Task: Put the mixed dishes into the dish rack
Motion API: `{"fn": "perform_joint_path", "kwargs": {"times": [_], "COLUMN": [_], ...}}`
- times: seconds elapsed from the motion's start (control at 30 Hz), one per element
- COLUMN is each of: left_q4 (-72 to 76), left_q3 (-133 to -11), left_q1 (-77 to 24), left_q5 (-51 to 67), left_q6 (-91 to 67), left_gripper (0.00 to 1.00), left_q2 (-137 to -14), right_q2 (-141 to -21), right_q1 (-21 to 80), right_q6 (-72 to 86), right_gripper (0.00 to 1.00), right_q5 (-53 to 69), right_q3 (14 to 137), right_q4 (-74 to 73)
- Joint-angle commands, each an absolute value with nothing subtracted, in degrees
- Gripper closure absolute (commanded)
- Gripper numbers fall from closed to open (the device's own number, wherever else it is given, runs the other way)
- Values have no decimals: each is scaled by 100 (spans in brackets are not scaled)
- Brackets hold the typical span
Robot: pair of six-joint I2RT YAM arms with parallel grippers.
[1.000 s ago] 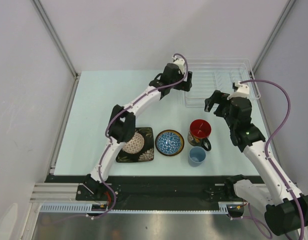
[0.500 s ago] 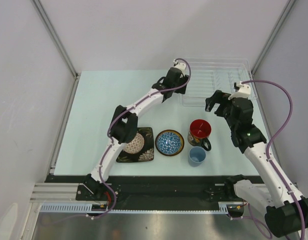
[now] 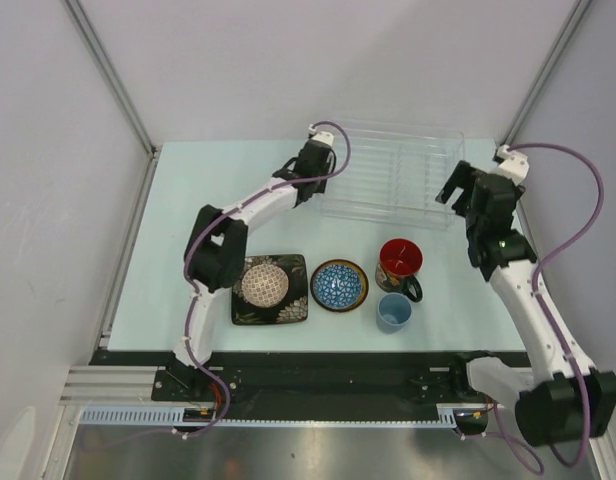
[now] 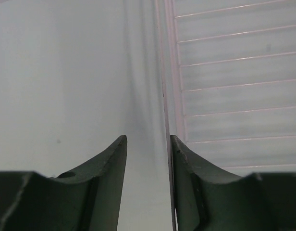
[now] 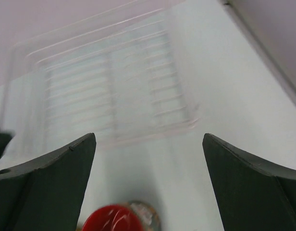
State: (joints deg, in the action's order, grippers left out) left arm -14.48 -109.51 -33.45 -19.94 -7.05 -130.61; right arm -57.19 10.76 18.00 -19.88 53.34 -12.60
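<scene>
The clear dish rack [image 3: 393, 175] lies at the back of the table. My left gripper [image 3: 321, 185] is at its left end, closing on the rack's thin side wall [image 4: 163, 72], which lies against the right finger [image 4: 186, 163]. My right gripper [image 3: 458, 188] hovers open and empty by the rack's right end, and its wrist view shows the rack [image 5: 109, 82]. Near the front, a beige patterned bowl [image 3: 265, 284] sits on the black square plate [image 3: 288, 312]. Right of them are a blue patterned bowl [image 3: 339, 285], a red-inside mug [image 3: 399, 260] and a small light-blue cup [image 3: 394, 312].
Grey enclosure walls and metal posts [image 3: 113, 75] ring the pale table [image 3: 188, 230]. The red mug [image 5: 114, 219] shows blurred just below my right fingers. The table's right edge [image 5: 263, 48] runs close to the rack.
The dish rack has slid left along the back of the table together with my left gripper, whose jaws have closed in. My right arm has swung toward the back right corner.
</scene>
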Motion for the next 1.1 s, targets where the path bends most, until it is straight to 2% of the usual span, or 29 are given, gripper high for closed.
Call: {"fn": "perform_joint_path", "kwargs": {"times": [0.0,0.17,0.27,0.4,0.67,0.73,1.07], "left_q4": [-1793,-1424,-1319,-1143,-1151,-1081,-932], "left_q3": [-10031,-9037,-8535,-7956,-7305,-7093,-6460], "left_q1": [-2743,-2435,-2347,-2285,-2188,-2180,-2074], "left_q5": [-2364,-2294,-2320,-2347,-2259,-2250,-2206], "left_q6": [-572,-519,-501,-483,-615,-580,-378], "left_gripper": [55,59,59,60,61,61,63], "left_q2": [-12104,-11260,-10847,-10381,-9853,-9704,-9448], "right_q2": [-6869,-7847,-8331,-9288,-11343,-11565,-11988], "right_q1": [432,184,184,299,685,721,773], "right_q6": [2336,2768,2909,3015,2681,2663,2523], "right_gripper": [0,0,0,0,0,0,0], "right_q5": [-2760,-2444,-1612,-1249,-1546,-1643,-1153], "right_q3": [6186,6899,7013,7697,9534,9922,10247], "right_q4": [-1765,-2101,-1820,-2134,-3075,-3331,-3146]}}
